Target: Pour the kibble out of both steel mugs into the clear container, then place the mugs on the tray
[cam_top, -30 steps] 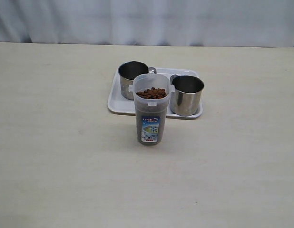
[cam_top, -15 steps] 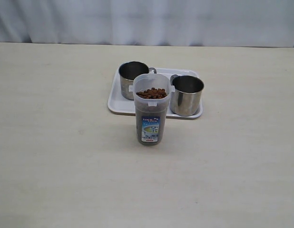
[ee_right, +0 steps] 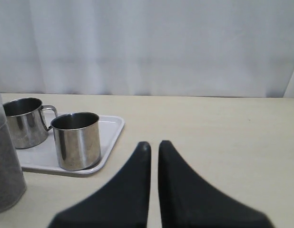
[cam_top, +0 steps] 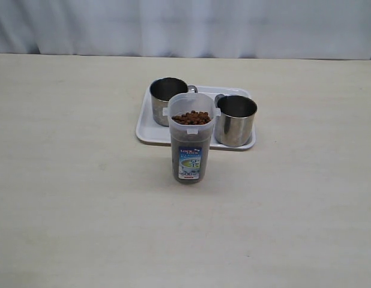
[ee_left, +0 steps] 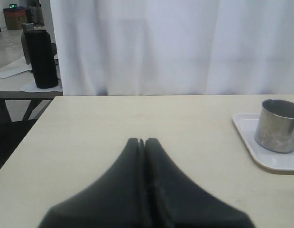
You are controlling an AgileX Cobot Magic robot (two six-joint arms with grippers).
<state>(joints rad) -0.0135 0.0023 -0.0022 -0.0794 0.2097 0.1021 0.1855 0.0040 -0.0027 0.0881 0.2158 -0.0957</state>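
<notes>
Well, the job looks just about done. The kibble (cam_top: 191, 117) sits in the clear container (cam_top: 190, 144), heaped up near the rim. The clear container stands upright on the bench (cam_top: 83, 180), just in front of the tray (cam_top: 144, 131). Both steel mugs stand upright on the tray, the left mug (cam_top: 164, 102) on one side and the right mug (cam_top: 236, 122) on the other.

In the right wrist view the nearer mug looks empty. I cannot see down to the bottom of either one, so I only think they are empty.

The left end effector (ee_left: 141, 141) is pressed together and holds nothing. The right end effector (ee_right: 153, 145) is pressed almost together too, with just a thin slit, and holds nothing. Both hang over bare bench, well apart from the mugs. I see nothing left to do.
</notes>
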